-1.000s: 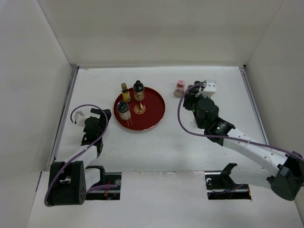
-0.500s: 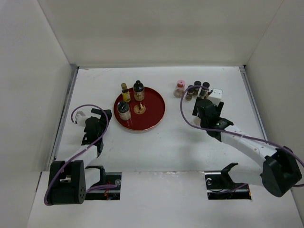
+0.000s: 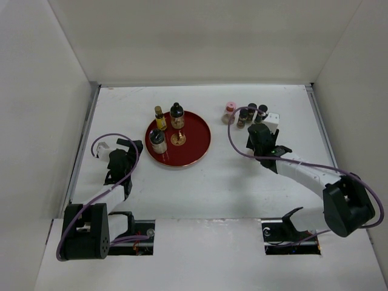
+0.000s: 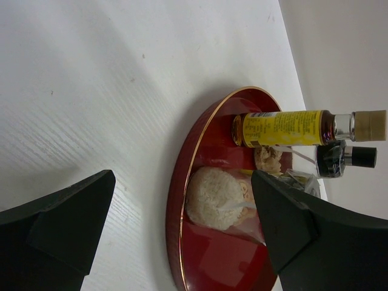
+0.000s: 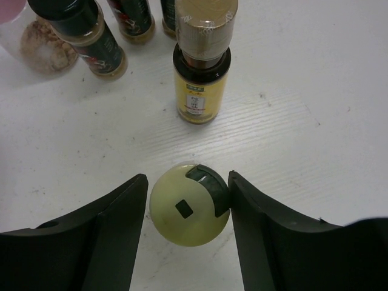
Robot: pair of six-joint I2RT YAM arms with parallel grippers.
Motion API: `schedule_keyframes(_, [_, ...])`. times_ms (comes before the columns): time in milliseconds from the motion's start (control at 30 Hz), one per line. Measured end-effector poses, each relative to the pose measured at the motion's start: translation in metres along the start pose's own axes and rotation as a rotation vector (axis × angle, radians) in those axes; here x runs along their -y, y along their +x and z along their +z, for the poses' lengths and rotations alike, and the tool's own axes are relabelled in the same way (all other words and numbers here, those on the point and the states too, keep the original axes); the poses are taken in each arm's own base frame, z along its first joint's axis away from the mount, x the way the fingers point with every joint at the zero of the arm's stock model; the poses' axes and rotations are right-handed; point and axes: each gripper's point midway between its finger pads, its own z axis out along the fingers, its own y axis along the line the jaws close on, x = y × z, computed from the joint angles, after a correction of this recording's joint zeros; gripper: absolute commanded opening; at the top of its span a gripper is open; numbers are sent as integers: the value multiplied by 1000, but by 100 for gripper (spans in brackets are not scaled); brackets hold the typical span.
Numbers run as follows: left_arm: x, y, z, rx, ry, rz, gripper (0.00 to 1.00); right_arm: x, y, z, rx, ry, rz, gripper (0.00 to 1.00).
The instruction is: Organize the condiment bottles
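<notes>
Several condiment bottles stand on the round red tray: a yellow one, a dark round one and a jar. A second group stands at the back right: a pink-capped jar and black-capped bottles. My right gripper is just in front of that group. In the right wrist view its jaws sit on either side of an upright cream-capped bottle, with a small gap on the left side. A yellow bottle stands just beyond. My left gripper is open and empty, left of the tray.
The left wrist view shows the tray rim close ahead, with a jar of pale grains and a yellow-labelled bottle. White walls enclose the table on three sides. The bottles at the back right stand close together.
My right gripper drew back from over the back-right bottles toward the right, then shifted slightly left. The left arm has not moved.
</notes>
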Motion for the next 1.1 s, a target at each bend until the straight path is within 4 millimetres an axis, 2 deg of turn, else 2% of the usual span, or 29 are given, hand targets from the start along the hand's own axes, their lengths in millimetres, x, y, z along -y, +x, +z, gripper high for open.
schedule_keyframes(100, [0, 0, 0, 0, 0, 0, 100, -1, 2, 2, -5, 1, -1, 48])
schedule_keyframes(267, [-2, 3, 1, -10, -5, 4, 100, -3, 0, 0, -1, -7, 4, 42])
schedule_keyframes(333, [-2, 4, 1, -11, -5, 4, 100, -5, -6, -8, 19, -16, 6, 42])
schedule_keyframes(433, [-1, 3, 1, -8, 0, 2, 100, -23, -25, -35, 77, -86, 9, 41])
schedule_keyframes(500, [-1, 3, 2, -8, 0, 2, 100, -44, -49, -56, 128, -160, 23, 41])
schedule_keyframes(633, [-1, 2, 1, -6, 0, 2, 100, -102, -100, -90, 224, -321, 82, 41])
schedule_keyframes(733, [-1, 2, 2, -3, -3, 1, 100, -156, -116, -96, 245, -433, 100, 40])
schedule_keyframes(800, [-2, 1, 2, -4, -5, 0, 100, -194, -109, -91, 230, -489, 82, 40])
schedule_keyframes(967, [0, -1, 2, 1, 2, -4, 100, -279, -59, -74, 150, -581, -40, 41])
schedule_keyframes(1100, [3, -2, 0, 3, 15, -6, 100, -322, -27, -66, 115, -630, -114, 42])
